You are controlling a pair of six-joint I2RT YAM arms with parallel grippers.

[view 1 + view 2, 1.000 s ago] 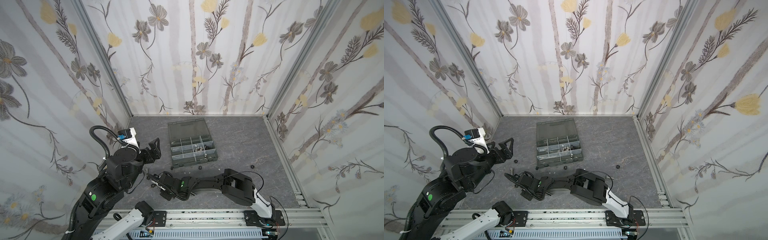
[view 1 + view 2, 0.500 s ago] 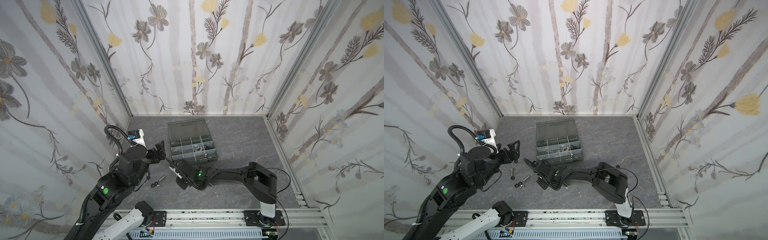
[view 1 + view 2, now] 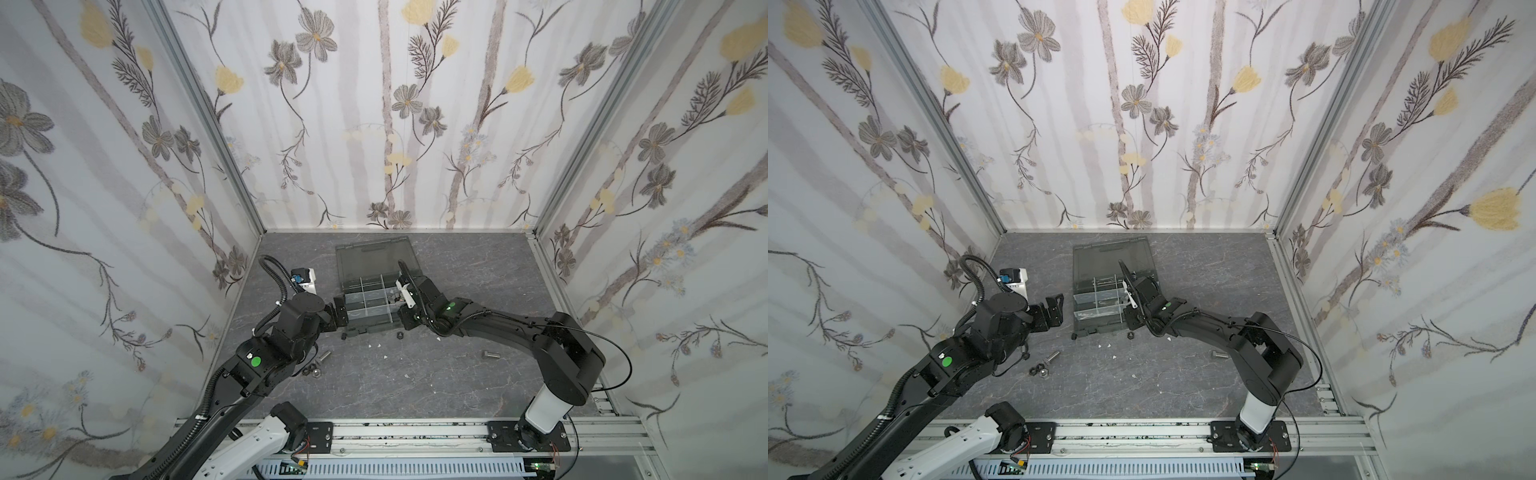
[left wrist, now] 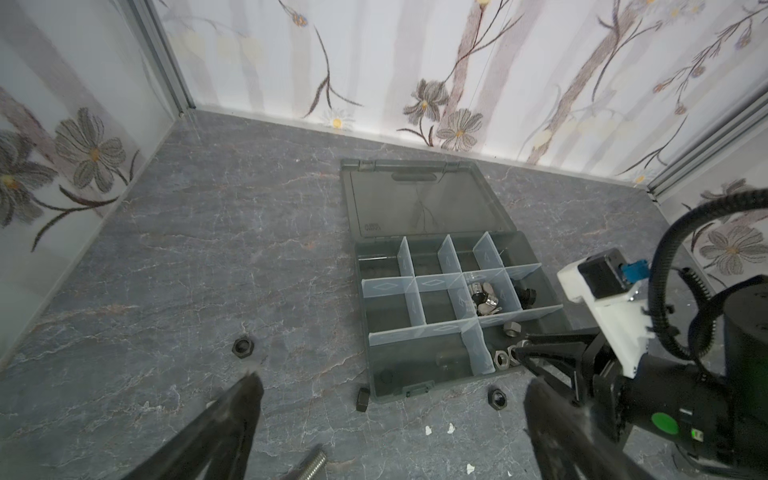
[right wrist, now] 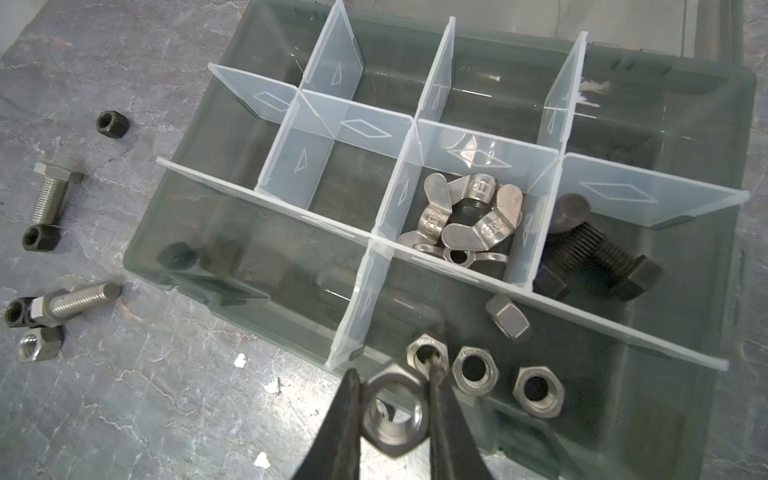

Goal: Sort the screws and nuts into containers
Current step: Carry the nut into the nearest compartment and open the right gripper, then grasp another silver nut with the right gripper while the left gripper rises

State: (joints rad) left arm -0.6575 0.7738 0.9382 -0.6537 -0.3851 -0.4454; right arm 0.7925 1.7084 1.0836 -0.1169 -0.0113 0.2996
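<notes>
Grey marbled tabletop (image 3: 415,386) sits between flowered walls, and on it stands the dark grey organizer box (image 5: 685,95), its smoky lid (image 4: 424,199) folded flat open behind it. My right gripper (image 5: 394,386) is clenched on a silver hex nut (image 5: 395,438) and holds it over the box's front corner cell, where four more silver hex nuts (image 5: 509,320) lie. Directly behind that cell, one compartment holds silver wing nuts (image 5: 469,220) and its neighbour holds black bolts (image 5: 598,257). My left gripper (image 4: 390,380) hangs spread wide with nothing between its fingers, just beside the box's opposite side. On the tabletop in front of the box I see loose silver bolts (image 5: 50,195), black nuts (image 5: 112,122) and one silver nut (image 5: 37,349).
</notes>
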